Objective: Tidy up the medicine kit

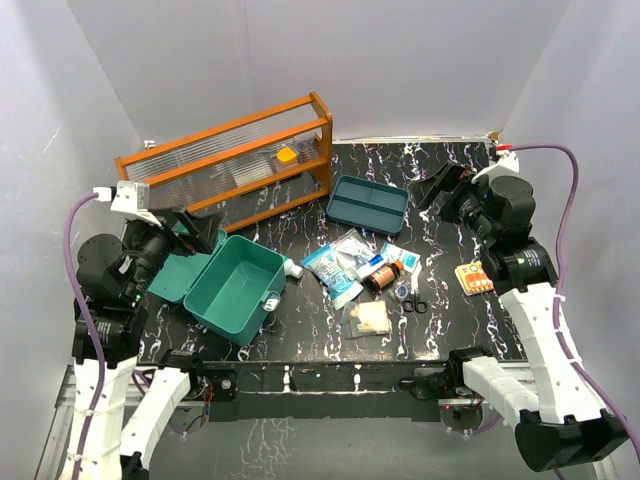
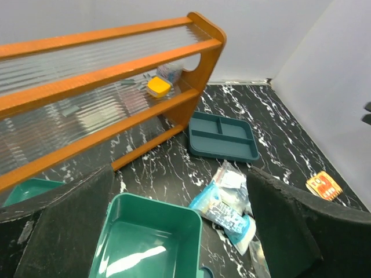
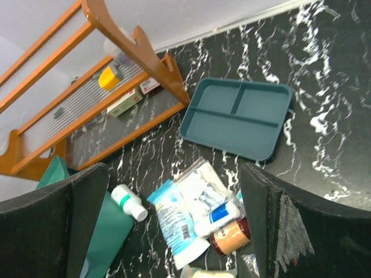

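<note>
From above, the left hand (image 1: 200, 232) hangs spread and empty. The open teal medicine kit (image 1: 235, 288) sits just below and beside it on the bench (image 1: 395, 160). The right hand (image 1: 440, 185), also spread and holding nothing, is well apart from the box; the kit's tray insert (image 1: 367, 203) lies to its left. In the left wrist view, the box's bare interior lies under the gap between the fingers (image 2: 69, 226), and the tray is farther ahead by the foot of the wooden rack (image 2: 104, 75). In the right wrist view, loose sachets (image 3: 191, 214), a white green-banded bottle (image 3: 128, 202) and a small brown bottle (image 3: 231, 238) lie beneath the gap, with the tray beyond them. Nothing looks packed yet. The right hand would do best to drop on a single item at the pile's edge, probably the brown bottle. It should close across the bottle's body, not rake the overlapping sachets, and leave the tray until last.
</note>
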Action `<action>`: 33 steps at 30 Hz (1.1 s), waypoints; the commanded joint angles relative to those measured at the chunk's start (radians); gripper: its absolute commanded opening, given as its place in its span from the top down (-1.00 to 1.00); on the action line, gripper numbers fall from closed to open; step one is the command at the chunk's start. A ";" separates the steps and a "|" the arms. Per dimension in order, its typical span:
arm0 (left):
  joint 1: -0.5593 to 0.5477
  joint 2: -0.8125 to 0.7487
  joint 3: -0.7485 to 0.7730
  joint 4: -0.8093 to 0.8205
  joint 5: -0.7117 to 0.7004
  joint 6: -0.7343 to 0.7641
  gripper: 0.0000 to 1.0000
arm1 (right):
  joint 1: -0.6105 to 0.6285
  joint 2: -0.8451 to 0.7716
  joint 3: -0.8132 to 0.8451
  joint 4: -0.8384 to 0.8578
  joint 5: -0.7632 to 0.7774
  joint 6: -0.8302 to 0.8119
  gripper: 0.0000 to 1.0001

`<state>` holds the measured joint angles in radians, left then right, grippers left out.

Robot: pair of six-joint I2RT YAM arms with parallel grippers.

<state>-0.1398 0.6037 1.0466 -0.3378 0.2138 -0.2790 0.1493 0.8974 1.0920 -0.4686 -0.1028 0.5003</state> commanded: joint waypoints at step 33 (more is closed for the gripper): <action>0.066 0.145 -0.207 0.109 0.473 -0.203 -0.89 | 0.238 0.303 -0.221 0.334 -0.272 -0.044 -0.47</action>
<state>-0.0803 0.7166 0.8352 -0.2592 0.6697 -0.4644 0.3061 1.1511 0.8715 -0.2661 -0.4702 0.4725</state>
